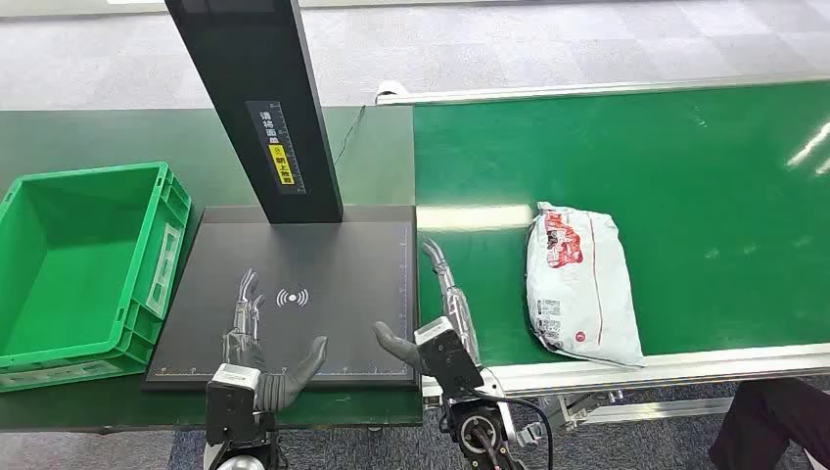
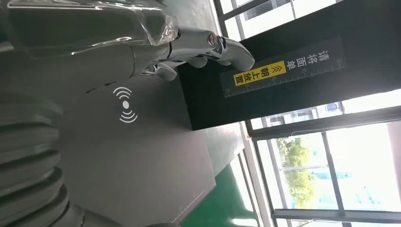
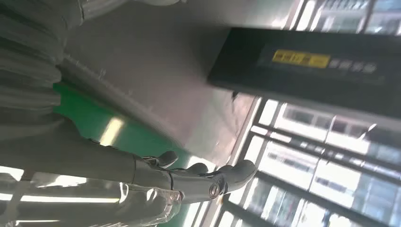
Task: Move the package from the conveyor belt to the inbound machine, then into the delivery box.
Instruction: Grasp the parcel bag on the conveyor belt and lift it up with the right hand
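Left hand (image 1: 256,338): hovering open over the scanner plate (image 1: 333,264), fingers stretching forward.
Right hand (image 1: 442,313): reaching open, empty, beside the package (image 1: 579,284).

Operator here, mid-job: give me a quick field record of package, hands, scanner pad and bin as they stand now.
package: white plastic mailer bag with red print, lying flat on the green conveyor belt, untouched
left hand: open, over the black inbound machine pad, holding nothing
right hand: open, fingers extended at the belt's near-left edge, apart from the package
delivery box: green plastic crate, left of the pad, nothing visible inside
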Controlling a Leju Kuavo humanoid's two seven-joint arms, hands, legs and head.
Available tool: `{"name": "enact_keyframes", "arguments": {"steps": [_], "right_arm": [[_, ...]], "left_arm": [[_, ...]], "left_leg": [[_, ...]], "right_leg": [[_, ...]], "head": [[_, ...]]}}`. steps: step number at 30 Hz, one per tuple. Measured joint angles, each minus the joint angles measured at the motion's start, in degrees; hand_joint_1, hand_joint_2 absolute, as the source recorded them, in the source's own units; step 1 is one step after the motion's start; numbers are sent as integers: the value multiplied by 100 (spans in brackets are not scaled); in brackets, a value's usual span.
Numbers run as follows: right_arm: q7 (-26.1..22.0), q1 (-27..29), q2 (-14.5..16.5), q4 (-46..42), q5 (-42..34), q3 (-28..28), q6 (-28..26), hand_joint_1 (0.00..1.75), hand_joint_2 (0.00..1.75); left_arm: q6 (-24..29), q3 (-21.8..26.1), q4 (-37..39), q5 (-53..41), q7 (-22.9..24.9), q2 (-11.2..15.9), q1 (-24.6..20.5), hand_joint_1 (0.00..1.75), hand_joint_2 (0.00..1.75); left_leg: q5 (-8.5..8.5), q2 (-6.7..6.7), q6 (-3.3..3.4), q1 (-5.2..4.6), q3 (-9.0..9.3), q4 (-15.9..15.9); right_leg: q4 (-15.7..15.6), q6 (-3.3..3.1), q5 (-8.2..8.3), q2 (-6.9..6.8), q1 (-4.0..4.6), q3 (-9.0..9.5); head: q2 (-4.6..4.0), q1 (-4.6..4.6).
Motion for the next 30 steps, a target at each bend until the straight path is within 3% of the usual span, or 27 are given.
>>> {"name": "enact_keyframes", "arguments": {"steps": [6,10,12,16,19,25,30], "right_arm": [[680,-474,-102,264,919,-284,-391,0,175],[2086,-1200,-455,1107,2575,-430,-632,0,175],[2480,-1700,-764,1730,3025,-561,-422,0,175],[2707,-2628,-1306,2795,3138,-835,624,0,175],[2762,-3074,-1498,3276,3116,-998,1135,0,175],[2999,-3551,-1551,3807,3346,-1041,1768,0,175],[3027,-3675,-1500,3997,3391,-1036,1881,0,175]], "left_arm": [[-67,-12,76,10,1,0,-72,0,175],[-179,-15,132,119,-6,0,-139,0,175],[-219,-12,184,226,-53,2,-167,0,175],[-258,-7,345,389,-199,7,-249,0,175],[-239,-7,406,435,-226,9,-287,0,175],[-179,-7,410,483,-211,9,-286,0,175],[-177,-7,408,504,-206,11,-286,0,175]], "left_leg": [[2,3,1,-1,9,1],[4,3,4,-2,11,4],[7,0,9,-6,11,5],[10,-2,13,-12,10,9],[9,0,12,-12,9,9],[9,1,11,-8,1,6],[10,0,11,-5,1,6]], "right_leg": [[0,0,4,1,0,8],[-1,1,7,0,-2,12],[-1,6,12,-1,-5,16],[-1,11,18,-1,-11,15],[0,11,19,0,-9,13],[1,9,18,1,-4,5],[1,9,18,0,-5,7]], "head": [[0,0],[0,-1],[0,1],[-1,1],[-1,0],[-1,-1],[-1,0]]}}
